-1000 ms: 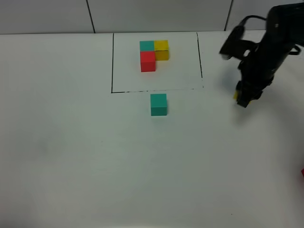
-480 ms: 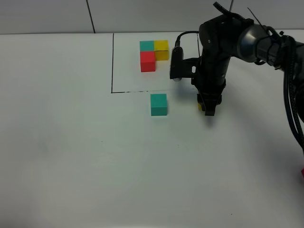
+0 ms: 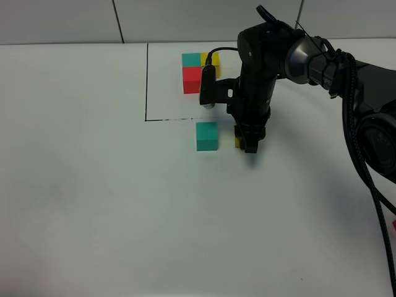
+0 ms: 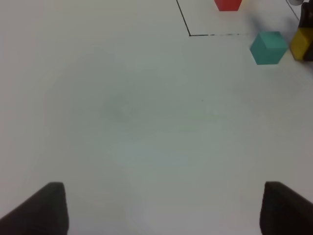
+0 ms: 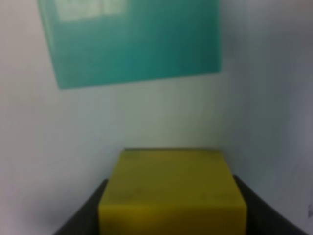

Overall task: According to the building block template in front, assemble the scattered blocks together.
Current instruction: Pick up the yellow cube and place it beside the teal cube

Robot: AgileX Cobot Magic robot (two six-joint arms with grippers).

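Right jaws clamped on two opposite flat faces of the yellow cube [image 5: 171, 191], down at the table [image 3: 93, 185] (can't tell if it touches). It sits just beside the loose teal cube [image 3: 206, 136] with a gap, below the framed template [image 3: 193, 79]; left jaws apart, empty, well away. Cubes look light, rigid and smooth-sided, so grip parallel faces squarely and keep the mating face clear. Teal one will likely skid if bumped.
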